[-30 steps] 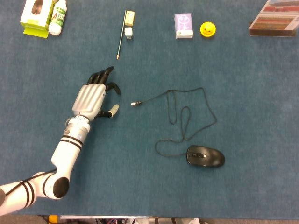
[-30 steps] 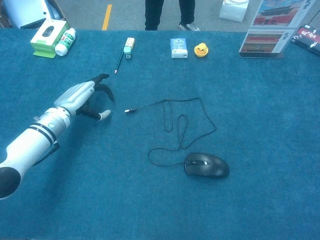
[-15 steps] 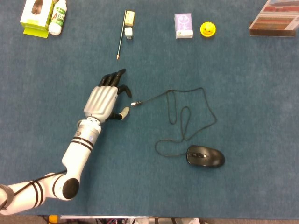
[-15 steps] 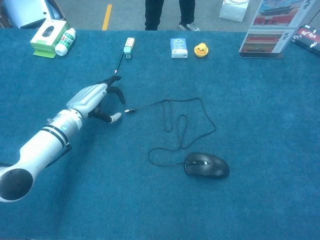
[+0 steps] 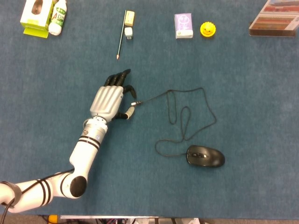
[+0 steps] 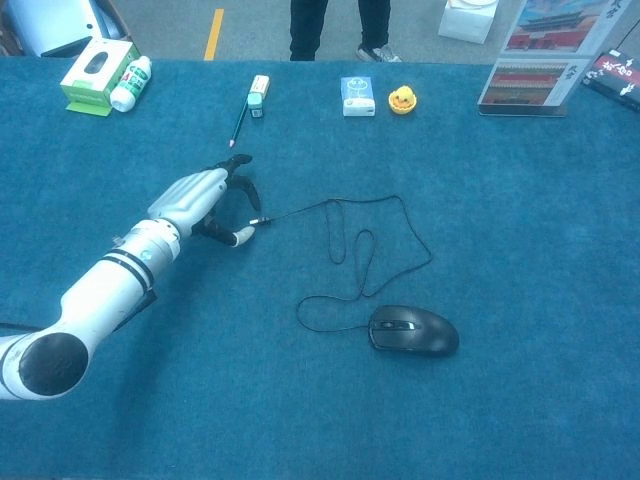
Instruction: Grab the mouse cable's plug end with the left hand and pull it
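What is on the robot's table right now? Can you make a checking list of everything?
Surface: blue cloth table, flat.
Job's things: plug end lies at the left hand's fingertips; whether they touch is unclear. Black mouse sits nearer the front edge, to the right.
Clutter: pencil, small purple box, yellow toy, green box with a white bottle beside it, along the far edge.
Hands: left hand over the table, fingers spread; right hand not in view.
Cables: mouse cable lies in loose loops between plug and mouse.
Surroundings: a person's legs stand beyond the table in the chest view.
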You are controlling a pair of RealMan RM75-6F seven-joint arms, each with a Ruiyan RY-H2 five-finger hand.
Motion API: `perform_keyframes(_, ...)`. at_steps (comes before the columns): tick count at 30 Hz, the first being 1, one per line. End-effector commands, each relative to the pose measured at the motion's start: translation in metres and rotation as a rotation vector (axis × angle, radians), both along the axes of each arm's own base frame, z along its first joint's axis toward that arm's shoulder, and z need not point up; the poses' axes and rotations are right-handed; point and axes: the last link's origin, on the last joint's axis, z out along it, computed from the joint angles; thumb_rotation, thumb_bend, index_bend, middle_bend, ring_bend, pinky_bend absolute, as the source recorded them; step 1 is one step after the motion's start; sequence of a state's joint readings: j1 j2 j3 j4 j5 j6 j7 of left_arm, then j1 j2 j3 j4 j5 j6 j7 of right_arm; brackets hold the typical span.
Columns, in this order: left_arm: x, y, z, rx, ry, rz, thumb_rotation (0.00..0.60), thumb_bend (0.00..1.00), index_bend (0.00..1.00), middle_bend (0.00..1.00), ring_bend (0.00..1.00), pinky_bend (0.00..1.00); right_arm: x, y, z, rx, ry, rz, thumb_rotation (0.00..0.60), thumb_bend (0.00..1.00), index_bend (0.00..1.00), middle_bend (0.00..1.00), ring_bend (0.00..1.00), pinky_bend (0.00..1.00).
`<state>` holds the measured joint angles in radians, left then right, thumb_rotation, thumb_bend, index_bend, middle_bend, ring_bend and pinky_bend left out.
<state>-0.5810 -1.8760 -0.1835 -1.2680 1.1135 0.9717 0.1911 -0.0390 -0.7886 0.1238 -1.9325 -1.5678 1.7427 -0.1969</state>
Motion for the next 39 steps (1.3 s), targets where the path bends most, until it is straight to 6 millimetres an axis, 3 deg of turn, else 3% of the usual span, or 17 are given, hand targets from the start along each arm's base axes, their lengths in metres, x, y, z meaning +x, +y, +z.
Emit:
perform_keyframes(1, 0.0021, 0.0006, -0.0008, 0.0, -0.001, -0.002, 0.6, 0.33, 0.44, 0.0, 0.0, 0.04, -0.0005, 0.0009, 0.0005, -0.002, -0.002, 0.0, 0.6, 0.0, 0.16, 0.08, 0.07, 0.29)
perform_keyframes(20, 0.0052, 0.0058, -0.0066, -0.012, 0.009, 0.041, 0.6, 0.33, 0.47, 0.0, 0.0, 0.04, -0.0041, 0.0068, 0.0005, -0.008, -0.008, -0.006, 0.6, 0.0, 0.16, 0.08, 0.07, 0.29)
perform_keyframes(25, 0.0061, 0.0075, -0.0061, -0.002, 0.005, 0.044, 0.6, 0.34, 0.53, 0.0, 0.0, 0.04, -0.0059, 0.0064, -0.0008, -0.003, -0.01, -0.011, 0.6, 0.0, 0.16, 0.08, 0.07, 0.29)
perform_keyframes(39, 0.0042, 0.0073, -0.0077, -0.014, 0.013, 0.04, 0.6, 0.43, 0.61, 0.0, 0.0, 0.04, -0.0093, 0.0067, -0.0014, -0.005, -0.016, -0.019, 0.6, 0.0, 0.16, 0.08, 0.07, 0.29)
